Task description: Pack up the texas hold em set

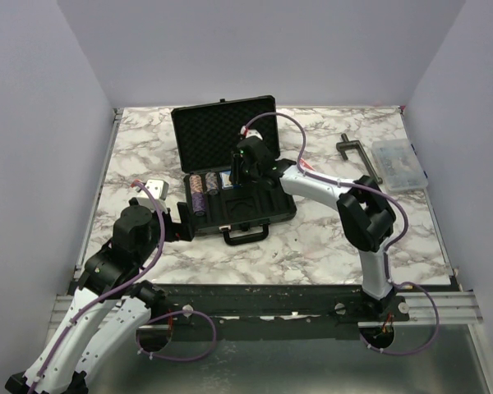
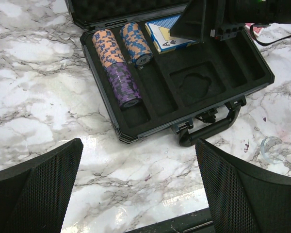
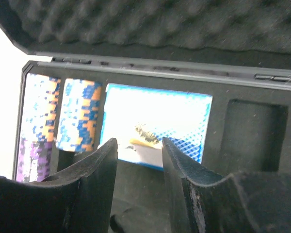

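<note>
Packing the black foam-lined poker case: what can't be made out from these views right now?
Blue card deck: right end behind the right gripper in left wrist view; washed out and blurred in right wrist view.
Purple chip stack: near end behind a gripper finger, right wrist view.
Clear plastic compartment box: contents too small, top view.
</note>
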Controlling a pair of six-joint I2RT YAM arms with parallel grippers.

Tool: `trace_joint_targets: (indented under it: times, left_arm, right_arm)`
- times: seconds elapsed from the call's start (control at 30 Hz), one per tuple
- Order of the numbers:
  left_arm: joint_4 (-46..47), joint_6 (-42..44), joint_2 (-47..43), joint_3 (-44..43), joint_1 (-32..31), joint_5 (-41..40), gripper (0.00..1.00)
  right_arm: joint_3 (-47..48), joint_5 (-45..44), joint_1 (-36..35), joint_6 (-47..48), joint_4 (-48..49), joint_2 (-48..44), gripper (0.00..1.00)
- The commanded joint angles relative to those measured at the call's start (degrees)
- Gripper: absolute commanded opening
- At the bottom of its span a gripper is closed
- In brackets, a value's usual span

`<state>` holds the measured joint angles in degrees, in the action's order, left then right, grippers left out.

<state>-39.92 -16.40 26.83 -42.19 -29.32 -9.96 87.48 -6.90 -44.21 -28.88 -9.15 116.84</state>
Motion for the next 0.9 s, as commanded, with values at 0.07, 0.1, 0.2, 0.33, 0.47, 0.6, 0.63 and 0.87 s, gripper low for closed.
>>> trace_joint_targets:
  times: [0.07,0.1,0.2,0.33,0.47,0.6,0.63,0.87]
  left_arm:
    - [0.6,0.8,0.0,0.7,0.1,-0.7,0.98]
    - [0.5,0.8,0.2,0.7,0.1,-0.7,0.98]
    - [0.5,0.7,0.3,0.7,0.1,-0.7,0.98]
    - [0.5,0.7,0.6,0.8,0.1,-0.8,0.98]
    - [0.5,0.6,1.3,0.7,0.1,-1.0,0.98]
    - [0.5,0.6,1.8,0.6,0.1,-1.4,0.98]
    - [0.6,0.6,1.8,0.6,0.1,-1.4,0.98]
    - [0.5,0.8,2.5,0.4,0.1,-1.0,0.98]
  right_arm:
    - [-2.8,2.7,-1.6,-0.4,-1.9,-3.4,0.43]
    - [-3.6,2.8,-1.6,-0.5,-1.3,-3.4,0.42]
    - [-5.5,2.3,-1.6,-0.3,0.2,-3.0,0.4]
    - [-7.9,1.7,-1.6,-0.5,1.7,-1.8,0.38]
    - [-10.3,2.0,-1.6,-0.5,2.0,-2.4,0.37]
    - [-11.4,1.2,-1.6,0.7,1.3,-4.9,0.37]
    - [-11.3,0.9,-1.6,0.9,0.7,-5.6,0.37]
    - [-10.2,-0.8,-1.6,2.3,-1.5,-12.1,0.39]
